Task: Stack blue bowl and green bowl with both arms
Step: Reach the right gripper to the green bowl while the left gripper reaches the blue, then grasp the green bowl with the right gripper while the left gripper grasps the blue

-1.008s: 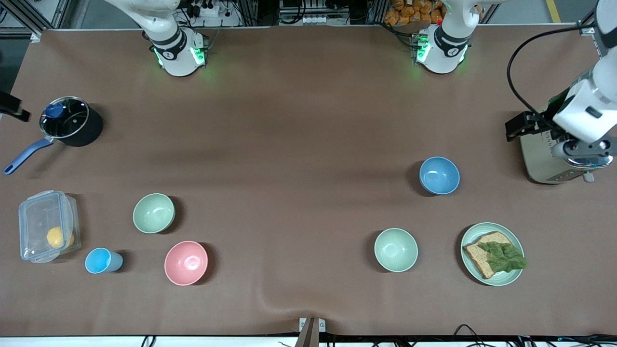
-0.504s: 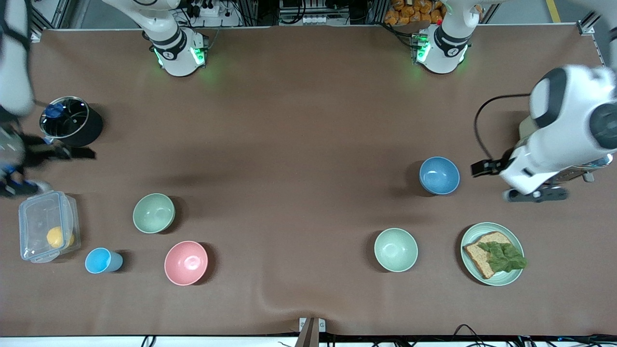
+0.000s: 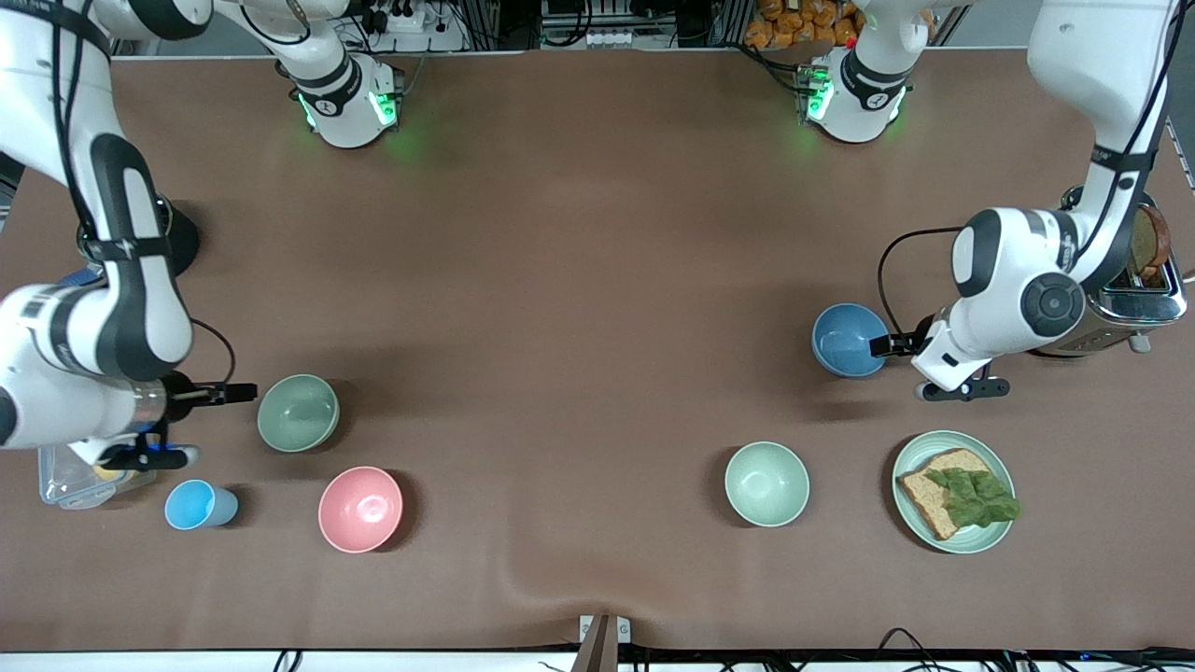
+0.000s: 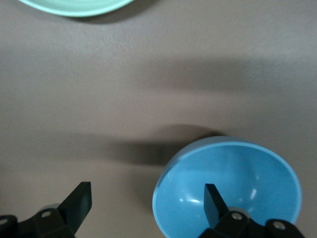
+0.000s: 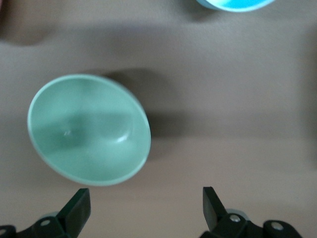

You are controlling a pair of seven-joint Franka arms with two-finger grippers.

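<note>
front view: the round matte medium-blue bowl (image 3: 849, 340) rests on the brown worktop (image 3: 579, 280) toward the left arm's end, upright and empty. the round matte sage-green bowl (image 3: 298, 412) rests toward the right arm's end, well apart from the blue bowl. the left gripper (image 3: 920, 366) hangs just beside the blue bowl, at its rim on the toaster side, fingers spread with nothing between them. the right gripper (image 3: 201, 425) hangs just beside the sage-green bowl, fingers likewise spread and empty. other items on the worktop: a round pink bowl (image 3: 360, 509) and a small light-blue cup (image 3: 199, 505), both nearer to the front camera than the sage-green bowl; a paler mint-green bowl (image 3: 766, 483); a flat green plate with bread and a leaf (image 3: 953, 491); a metal toaster (image 3: 1134, 297), partly covered by the left arm.

left wrist view: the blue bowl (image 4: 228, 186) lies close under the gripper. one finger (image 4: 213, 201) stands over the bowl's inside, the other (image 4: 79, 201) over bare worktop, so the near rim falls between them.

right wrist view: the sage-green bowl (image 5: 89, 130) lies ahead of the spread fingers (image 5: 78, 206); no rim is between them yet.

task progress, as a judgement: neither bowl is gripped or lifted and nothing is stacked. both approaches appear nearly complete. grasping, carrying and nesting one bowl in the other remain.

markings: no readable brand, label or writing is visible in any view.
</note>
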